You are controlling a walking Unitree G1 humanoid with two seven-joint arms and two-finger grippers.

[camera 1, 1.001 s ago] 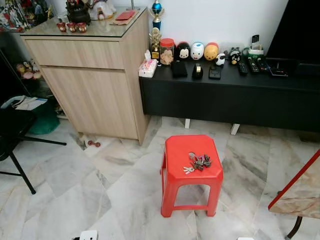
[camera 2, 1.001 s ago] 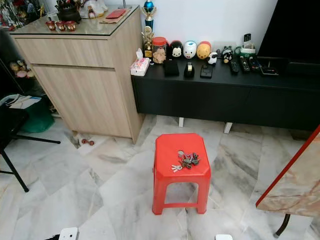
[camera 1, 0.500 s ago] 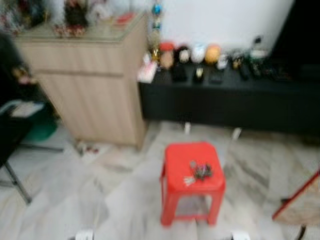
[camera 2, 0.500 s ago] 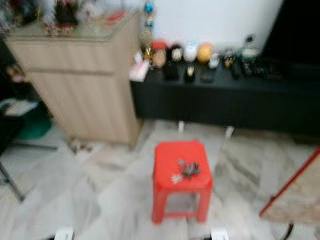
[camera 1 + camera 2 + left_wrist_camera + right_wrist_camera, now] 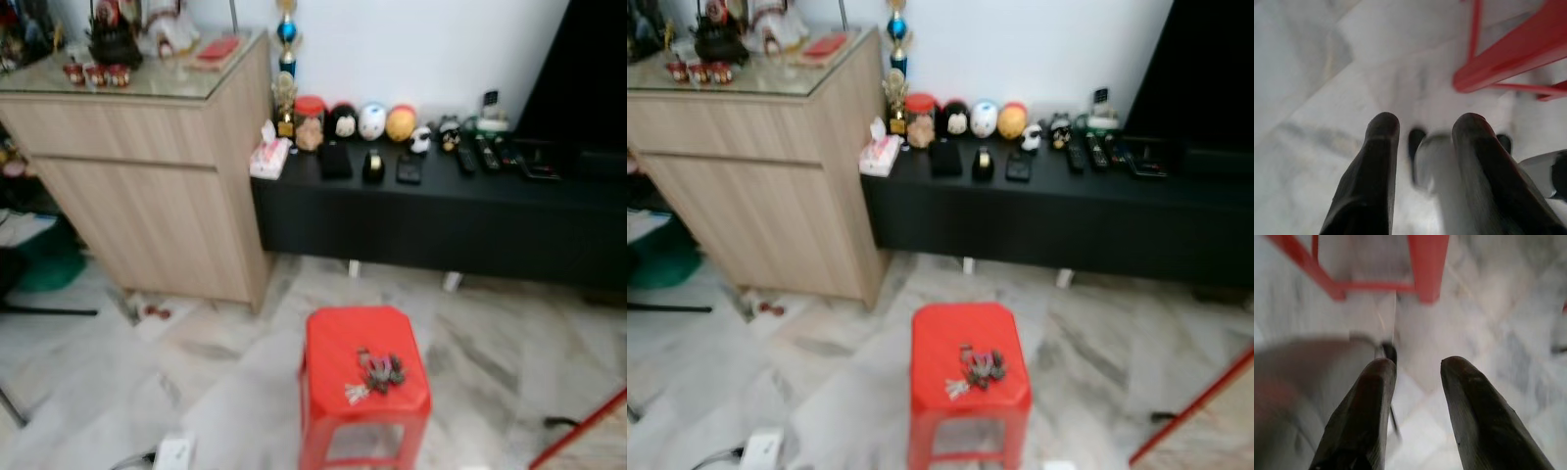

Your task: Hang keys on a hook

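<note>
A bunch of keys (image 5: 375, 373) lies on top of a red plastic stool (image 5: 333, 338) on the marble floor, just in front of me. In the left wrist view my left gripper (image 5: 1422, 126) hangs open over the floor, with the stool's red legs (image 5: 1508, 54) beyond its fingers. My right gripper (image 5: 1415, 366) is open too, pointing down at the floor beside the stool's red frame (image 5: 1427, 264). Both hold nothing. I cannot make out a hook.
A light wooden cabinet (image 5: 147, 166) with a glass top stands at the left. A long black low cabinet (image 5: 441, 211) carrying round figurines, a tissue box and remotes runs along the white wall. A red-edged marble table corner (image 5: 578, 436) juts in at lower right.
The camera has moved forward and tilted; the stool and keys now sit lower and nearer in view. The blur from half a second ago has mostly cleared.
</note>
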